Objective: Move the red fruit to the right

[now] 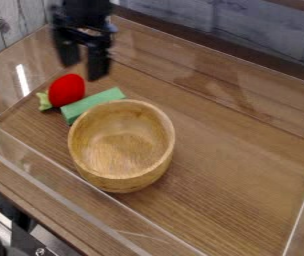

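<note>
The red fruit (68, 89) lies at the left of the wooden table, its green stem end pointing left, resting against a flat green block (93, 102). My gripper (83, 62) hangs just above and behind the fruit with its two dark fingers spread apart, open, and nothing between them. It does not touch the fruit. The picture of the gripper is slightly blurred.
A wooden bowl (121, 145) stands in the middle, just right of the green block. Clear plastic walls (61, 205) ring the table, with a clear stand (77, 30) at the back left. Bare wood stretches to the right of the bowl.
</note>
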`<state>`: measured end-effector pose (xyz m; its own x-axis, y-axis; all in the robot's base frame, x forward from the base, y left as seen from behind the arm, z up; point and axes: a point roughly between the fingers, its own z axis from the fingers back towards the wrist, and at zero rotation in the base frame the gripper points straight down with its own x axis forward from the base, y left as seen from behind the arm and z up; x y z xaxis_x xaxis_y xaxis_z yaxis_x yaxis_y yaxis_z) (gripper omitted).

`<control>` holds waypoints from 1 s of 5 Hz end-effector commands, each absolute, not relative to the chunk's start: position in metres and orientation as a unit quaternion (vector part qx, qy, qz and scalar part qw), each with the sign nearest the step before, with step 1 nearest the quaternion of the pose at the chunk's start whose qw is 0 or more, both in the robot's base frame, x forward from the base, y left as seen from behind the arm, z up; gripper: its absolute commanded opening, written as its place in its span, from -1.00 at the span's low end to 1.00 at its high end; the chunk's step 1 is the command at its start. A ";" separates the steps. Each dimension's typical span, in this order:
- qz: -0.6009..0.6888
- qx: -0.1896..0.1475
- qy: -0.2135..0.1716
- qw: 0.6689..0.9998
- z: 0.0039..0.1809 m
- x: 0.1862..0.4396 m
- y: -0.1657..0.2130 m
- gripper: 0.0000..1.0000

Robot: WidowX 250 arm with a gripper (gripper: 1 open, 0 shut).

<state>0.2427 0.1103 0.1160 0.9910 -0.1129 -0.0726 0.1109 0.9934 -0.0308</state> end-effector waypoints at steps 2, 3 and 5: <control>-0.070 -0.003 -0.002 0.998 0.110 0.249 0.146 1.00; -0.061 -0.003 -0.007 0.998 0.099 0.255 0.154 1.00; -0.041 -0.001 -0.013 0.999 0.083 0.271 0.169 1.00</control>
